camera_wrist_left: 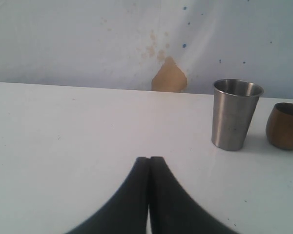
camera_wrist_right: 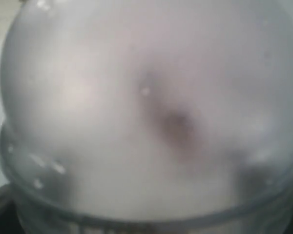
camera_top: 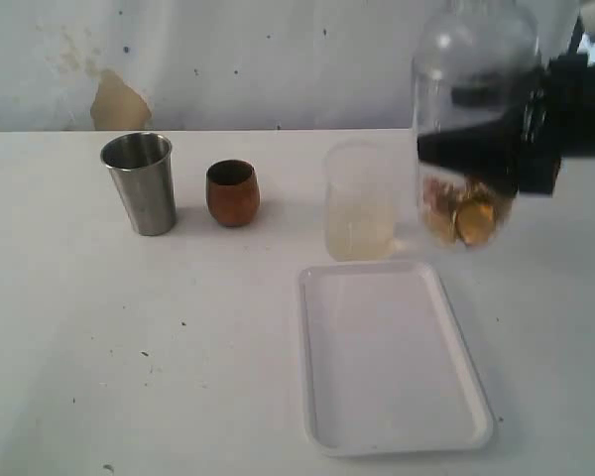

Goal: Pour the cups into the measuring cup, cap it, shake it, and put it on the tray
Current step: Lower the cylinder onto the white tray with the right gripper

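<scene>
Clear plastic measuring cup, domed cap on, clamped in the right end effector, far right; left end effector closed, empty.

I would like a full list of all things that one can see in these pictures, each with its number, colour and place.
steel tumbler: one, shiny grey, upright, leftmost on the table
wooden cup: one, dark brown, just right of the tumbler, not touching it
frosted cup: one, translucent whitish, just behind the tray's far edge
measuring cup: one, clear, with golden-brown pieces at its bottom, right of the frosted cup
cap: one, clear dome, on top of the measuring cup
tray: one, white, front right of the table
table: one, white
wall patch: one, tan, behind the tumbler
left gripper: one, black, shut, holding nothing, facing the tumbler
right gripper: one, black, gripping the measuring cup
</scene>
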Controlling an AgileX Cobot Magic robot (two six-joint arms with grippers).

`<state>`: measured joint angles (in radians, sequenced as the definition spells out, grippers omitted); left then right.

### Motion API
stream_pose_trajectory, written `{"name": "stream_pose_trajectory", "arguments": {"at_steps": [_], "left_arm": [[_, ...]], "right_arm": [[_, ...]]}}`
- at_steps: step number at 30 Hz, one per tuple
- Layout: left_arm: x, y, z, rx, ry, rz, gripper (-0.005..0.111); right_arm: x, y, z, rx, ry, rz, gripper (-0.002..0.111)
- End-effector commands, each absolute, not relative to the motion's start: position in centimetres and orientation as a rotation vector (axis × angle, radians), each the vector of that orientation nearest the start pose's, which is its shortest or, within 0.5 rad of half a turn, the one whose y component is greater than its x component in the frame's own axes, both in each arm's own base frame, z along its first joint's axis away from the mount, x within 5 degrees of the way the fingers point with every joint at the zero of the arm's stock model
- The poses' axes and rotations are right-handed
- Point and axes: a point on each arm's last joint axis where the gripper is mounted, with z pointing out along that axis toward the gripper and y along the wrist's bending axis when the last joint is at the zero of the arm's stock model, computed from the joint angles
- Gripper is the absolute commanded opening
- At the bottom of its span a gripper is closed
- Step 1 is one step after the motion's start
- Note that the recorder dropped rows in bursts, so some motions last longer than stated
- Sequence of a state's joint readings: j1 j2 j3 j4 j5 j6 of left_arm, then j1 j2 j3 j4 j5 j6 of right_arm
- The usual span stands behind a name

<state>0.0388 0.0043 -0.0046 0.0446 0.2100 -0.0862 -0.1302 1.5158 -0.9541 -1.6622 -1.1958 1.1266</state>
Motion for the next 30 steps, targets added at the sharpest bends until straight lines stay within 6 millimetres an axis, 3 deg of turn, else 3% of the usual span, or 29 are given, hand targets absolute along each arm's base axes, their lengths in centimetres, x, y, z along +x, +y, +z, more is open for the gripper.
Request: {"name": "stream_pose_trajectory", "arguments": {"at_steps": [1,5,13,24,30], "left_arm": [[5.6,0.3,19.5,-0.075,1.683,0.004,0.0],[5.6,0.3,19.5,-0.073,1.683,0.006,0.0],[5.6,0.3,19.5,-0.073,1.683,0.006,0.0],[5.6,0.3,19.5,-0.073,1.683,0.006,0.0],[5.6,0.3,19.5,-0.073,1.683,0.006,0.0]], "right_arm": [[26.6,5.0,24.9,-1.05,1.531,0.79,0.0],[25.2,5.7,21.3,-0.99,1.434,0.677,0.0],[27.1,8.9,17.0,-0.996,1.457,0.748,0.0],[27.7,11.6,16.8,-1.044,1.371,0.726,0.0],[28.0,13.0,15.1,-0.984,1.416,0.742,0.0]]}}
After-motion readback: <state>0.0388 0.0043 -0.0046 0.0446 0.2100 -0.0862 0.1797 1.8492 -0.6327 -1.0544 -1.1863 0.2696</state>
